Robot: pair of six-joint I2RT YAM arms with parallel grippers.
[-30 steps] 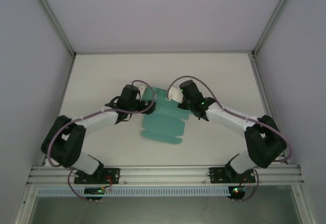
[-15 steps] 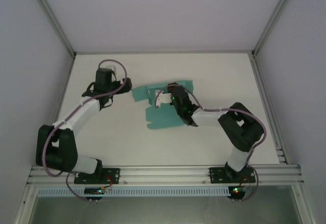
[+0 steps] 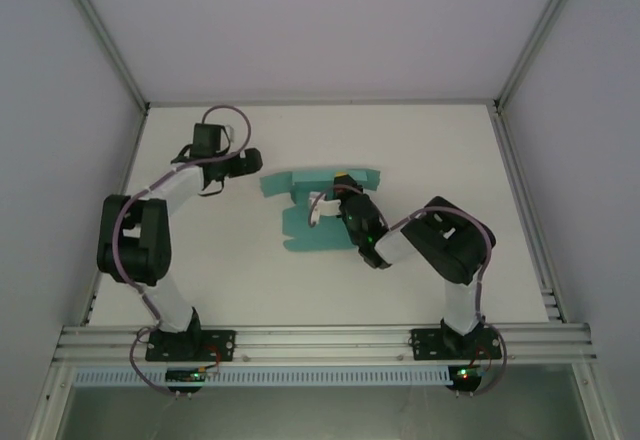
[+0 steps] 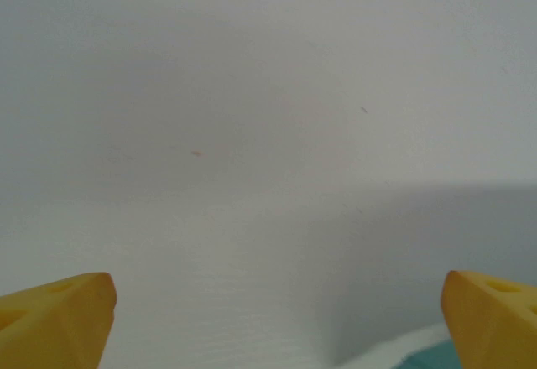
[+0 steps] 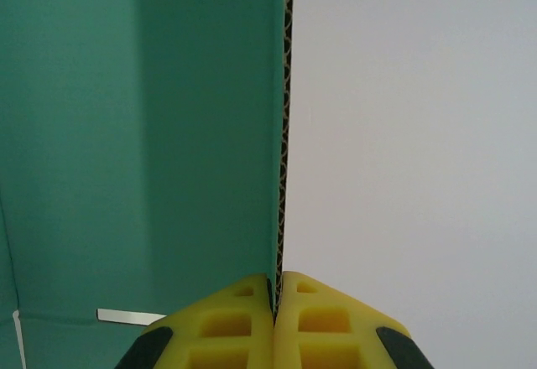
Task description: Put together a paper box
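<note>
The teal-green flat paperboard cut-out with flaps (image 3: pixel 308 234) lies on the white bench (image 3: pixel 450 150) near its middle, one flap raised. The right claw (image 3: pixel 322 206) is clenched on that raised flap. In the right wrist view its yellow fingers (image 5: pixel 226 319) pinch the board's (image 5: pixel 168 134) thin corrugated edge between them. The left claw (image 3: pixel 252 161) is released, jaws spread wide, left of the bench's middle just beside the sheet's far-left corner. A teal corner (image 4: pixel 430 361) shows by its right finger (image 4: pixel 495 314).
</note>
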